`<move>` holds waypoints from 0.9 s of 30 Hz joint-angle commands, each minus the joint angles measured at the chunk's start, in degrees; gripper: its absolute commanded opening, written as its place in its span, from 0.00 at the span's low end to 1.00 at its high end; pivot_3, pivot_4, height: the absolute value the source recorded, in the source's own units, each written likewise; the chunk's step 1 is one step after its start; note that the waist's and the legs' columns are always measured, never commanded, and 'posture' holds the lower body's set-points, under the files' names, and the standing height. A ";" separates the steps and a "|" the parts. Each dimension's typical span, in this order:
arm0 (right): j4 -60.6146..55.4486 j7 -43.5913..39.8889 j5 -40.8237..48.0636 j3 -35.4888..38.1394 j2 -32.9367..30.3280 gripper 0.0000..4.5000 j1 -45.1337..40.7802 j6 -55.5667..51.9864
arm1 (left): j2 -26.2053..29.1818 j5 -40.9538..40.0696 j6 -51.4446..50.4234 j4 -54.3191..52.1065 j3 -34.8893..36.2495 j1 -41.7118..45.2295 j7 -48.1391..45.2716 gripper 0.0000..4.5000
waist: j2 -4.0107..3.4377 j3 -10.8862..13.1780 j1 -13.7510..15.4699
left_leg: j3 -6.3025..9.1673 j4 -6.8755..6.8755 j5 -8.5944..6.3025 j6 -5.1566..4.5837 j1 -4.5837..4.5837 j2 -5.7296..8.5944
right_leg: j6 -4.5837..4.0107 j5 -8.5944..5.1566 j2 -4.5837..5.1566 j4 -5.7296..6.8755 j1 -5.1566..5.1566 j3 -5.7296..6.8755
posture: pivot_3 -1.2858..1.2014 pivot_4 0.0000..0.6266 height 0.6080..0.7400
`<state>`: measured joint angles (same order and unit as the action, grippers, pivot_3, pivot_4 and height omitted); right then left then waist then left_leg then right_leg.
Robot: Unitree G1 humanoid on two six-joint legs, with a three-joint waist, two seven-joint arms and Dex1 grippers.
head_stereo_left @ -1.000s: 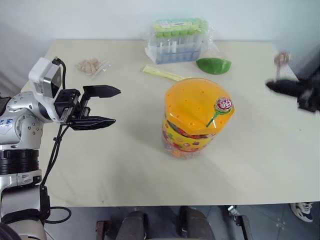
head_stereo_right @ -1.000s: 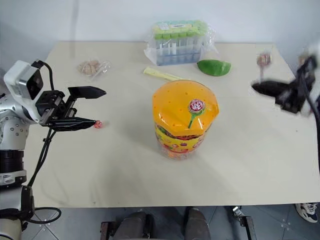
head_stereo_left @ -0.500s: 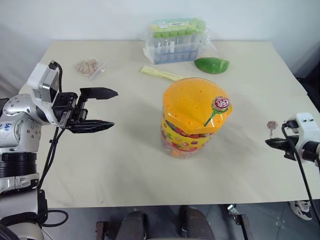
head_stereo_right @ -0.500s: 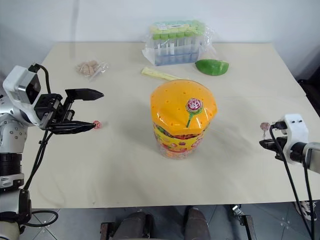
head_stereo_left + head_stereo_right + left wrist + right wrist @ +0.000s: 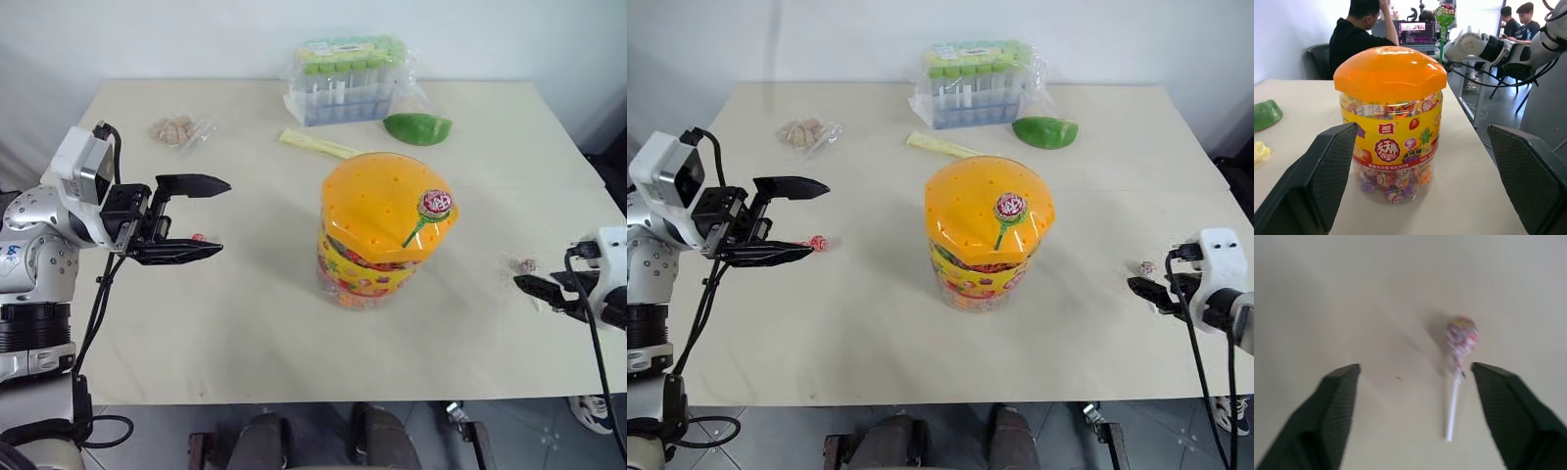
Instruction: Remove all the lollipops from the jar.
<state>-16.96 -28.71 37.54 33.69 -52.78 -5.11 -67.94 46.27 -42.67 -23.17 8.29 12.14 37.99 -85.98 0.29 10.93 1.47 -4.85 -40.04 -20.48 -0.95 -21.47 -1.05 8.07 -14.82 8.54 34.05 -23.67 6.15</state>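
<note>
Standing on the worktop: the jar (image 5: 988, 235), upright near the centre, its domed orange lid on; coloured sweets show through the clear wall.
Lollipop on lid: one lollipop with a green stick (image 5: 1009, 209) stands in a hole on the lid's 3 o'clock side, its swirl head uppermost.
Lollipop at 3 o'clock: a white-stick lollipop (image 5: 1461, 340) lies flat on the worktop (image 5: 872, 323) well apart from the jar, towards the right edge; no finger touches it.
Lollipop at 9 o'clock: a small red-wrapped lollipop (image 5: 819, 242) lies on the worktop well to the left of the jar, seen just past the tip of the left arm's lower finger.
Right gripper (image 5: 1146, 290): low over the worktop at the jar's 3 o'clock, just beside the white-stick lollipop; jaws apart, the lollipop lying loose on the surface between the two fingers in the wrist view.
Left gripper (image 5: 801, 219): held level at the jar's 9 o'clock, pointing towards the jar, well apart from it; jaws spread wide and empty.
Far side, 12 o'clock: a clear pack of green-capped tubes (image 5: 975, 80); a green wedge-shaped object (image 5: 1045, 131) to its right; a pale yellow flat stick (image 5: 942, 146) between the pack and the jar.
Far side, 10 o'clock: a small clear bag of brown pieces (image 5: 805, 132).
Background, left wrist view: several seated people (image 5: 1362, 36) at desks beyond the worktop.
</note>
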 commanded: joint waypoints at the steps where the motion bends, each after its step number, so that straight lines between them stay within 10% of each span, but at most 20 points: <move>1: -8.83 -3.98 4.50 8.71 -2.24 1.00 2.30 -1.92 | 0.42 -0.46 0.48 1.27 0.21 2.33 -3.20 1.00 | 0.00 0.00 0.06 | 0.00 0.00 -0.01 -0.01 0.00 0.01 | 0.01 0.00 0.01 0.00 0.00 0.00 | 0.52 0.24 1.00; 10: -23.91 -9.21 15.81 16.77 0.18 1.00 -1.31 8.54 | -0.64 0.91 2.30 7.84 -2.47 7.22 -5.94 1.00 | 0.01 0.00 -0.22 | 0.02 0.00 -0.02 -0.03 0.04 0.01 | 0.02 0.01 -0.01 0.00 0.04 -0.02 | 0.52 0.24 1.00; 27: -25.70 -11.11 27.34 -10.95 -3.32 1.00 -19.27 18.34 | 0.56 0.19 2.96 9.76 -4.62 9.26 -6.51 1.00 | 0.02 0.00 -0.22 | -0.01 -0.04 -0.07 -0.11 0.01 0.02 | 0.04 0.02 0.01 -0.05 0.03 -0.03 | 0.52 0.24 1.00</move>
<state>-43.26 -39.43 65.90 23.60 -56.10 -23.12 -51.86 45.76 -41.74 -20.54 19.06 6.38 46.69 -86.07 0.30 10.93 1.25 -4.86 -40.08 -20.55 -1.05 -21.46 -1.03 8.11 -14.80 8.54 34.00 -23.64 6.12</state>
